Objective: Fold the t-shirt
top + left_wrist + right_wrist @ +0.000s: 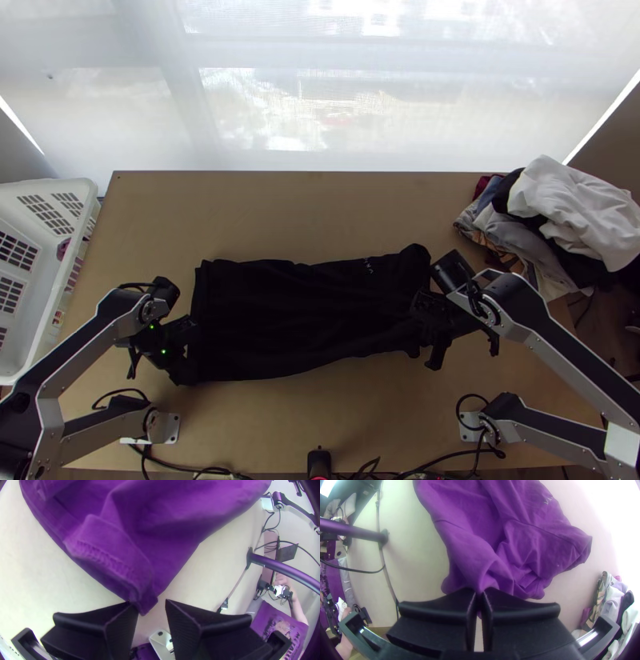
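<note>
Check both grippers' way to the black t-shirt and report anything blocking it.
Nothing visible stands in the way. A corner of the t-shirt shows right at the gap between the left gripper's open fingers, and the right gripper is shut on the opposite end. The clothes pile lies off to the side.

T-shirt (466,536): loosely rumpled on the table (410,566), creases gathering toward the right gripper (419,314)
Right gripper: fingers (433,613) pinched together on a bunched bit of cloth
Print: small pale marks (548,501) on the shirt
Clothes pile (613,603): mixed garments, heaped apart from the shirt
Pole (350,530): dark, beside a thin black cable (360,570)
</note>
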{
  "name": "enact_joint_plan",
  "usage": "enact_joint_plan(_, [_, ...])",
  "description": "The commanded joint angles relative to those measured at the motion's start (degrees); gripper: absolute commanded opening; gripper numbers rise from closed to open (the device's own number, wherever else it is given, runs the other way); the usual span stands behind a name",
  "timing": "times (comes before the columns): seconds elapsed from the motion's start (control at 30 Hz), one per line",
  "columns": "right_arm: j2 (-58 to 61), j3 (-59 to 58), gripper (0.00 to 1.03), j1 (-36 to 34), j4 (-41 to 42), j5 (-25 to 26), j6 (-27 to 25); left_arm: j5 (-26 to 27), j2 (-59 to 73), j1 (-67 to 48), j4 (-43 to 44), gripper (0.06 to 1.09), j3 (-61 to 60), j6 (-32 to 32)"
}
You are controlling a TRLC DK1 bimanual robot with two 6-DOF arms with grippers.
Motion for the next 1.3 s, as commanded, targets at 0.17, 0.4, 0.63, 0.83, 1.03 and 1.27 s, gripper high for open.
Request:
enact_joint_plan(0.17, [-0.6,0.3,0.03,0.0,0.0,0.0,0.2,2.8,2.8,2.4,-0.7,0.09,0.0,1.4])
enact_joint_plan(0.4, [-0.6,2.3,0.03,-0.5,0.0,0.0,0.4,2.4,2.9,5.5,-7.4,0.09,7.6,1.3])
enact_joint_plan(0.63, [-0.1,4.1,0.03,-3.7,1.2,0.1,-0.4,2.1,3.9,9.8,-11.0,0.09,16.4,1.4])
enact_joint_plan(0.83, [1.1,5.9,0.03,-7.6,3.0,0.0,-2.0,2.1,5.8,10.8,-11.1,0.09,21.4,-0.5])
enact_joint_plan(1.03, [3.6,7.1,0.03,-9.9,5.2,0.0,-3.0,2.6,8.3,13.5,-11.2,0.09,27.1,-1.7])
enact_joint_plan(1.27, [9.5,10.0,0.03,-12.6,9.3,0.0,-3.7,3.2,11.0,14.6,-7.6,0.09,32.9,-3.7])
